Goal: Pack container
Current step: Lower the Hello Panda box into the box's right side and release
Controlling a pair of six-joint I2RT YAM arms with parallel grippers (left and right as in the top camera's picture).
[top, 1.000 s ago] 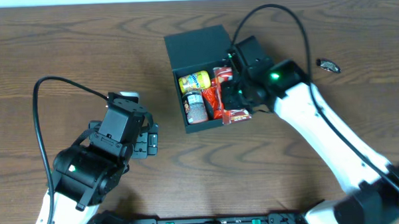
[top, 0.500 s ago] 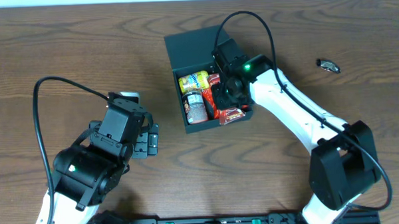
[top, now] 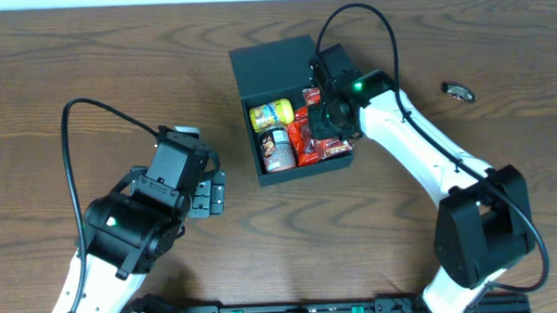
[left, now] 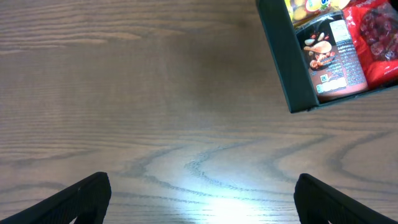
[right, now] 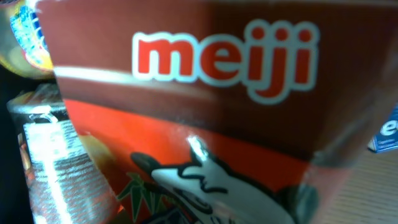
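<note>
Container (top: 273, 66) far of centre on table (top: 90, 70), lid open toward far side, snack can (top: 276, 149) inside. Right gripper (top: 325, 113) low over its right half, red meiji box (right: 205, 112) filling wrist view; grip not discernible. Left gripper (top: 208, 193) near left, spread wide, empty.

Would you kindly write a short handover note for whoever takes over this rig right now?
Left gripper: open, empty, over the table.
Right gripper: down in the container, close against a red Meiji box; jaws hidden, grip unclear.
Done: yellow can, brown can and red packets lie in the container.
To do: probably settle the Meiji box, withdraw, close the open lid.
</note>
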